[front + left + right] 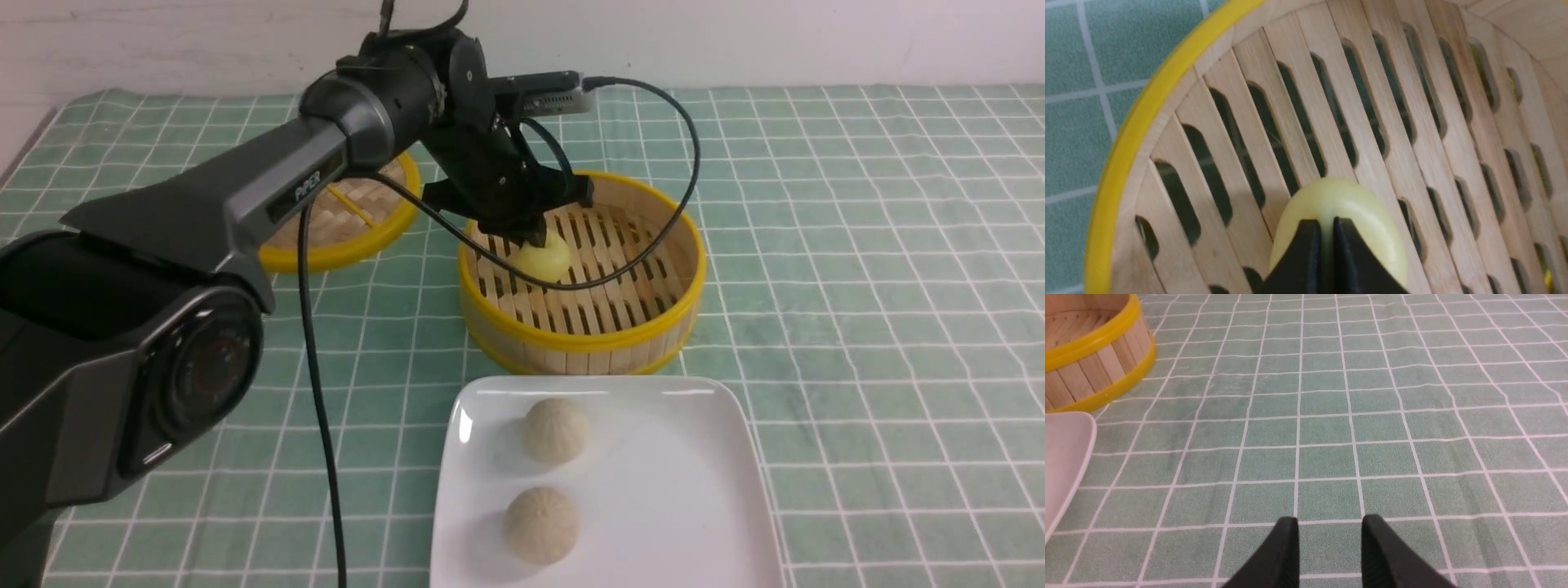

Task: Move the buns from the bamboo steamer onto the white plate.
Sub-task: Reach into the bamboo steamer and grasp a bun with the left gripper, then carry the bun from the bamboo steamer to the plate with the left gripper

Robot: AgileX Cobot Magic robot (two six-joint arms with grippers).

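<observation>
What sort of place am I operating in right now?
Probably a staged tabletop test setup dressed like a dining table: a green checked tablecloth, a bamboo steamer and a white plate, against a bare white wall.

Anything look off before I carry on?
Nothing spilled or askew. One oddity: the left gripper has its jaws nearly together on the yellow bun in the steamer, seemingly squeezing it into an oval.
</observation>
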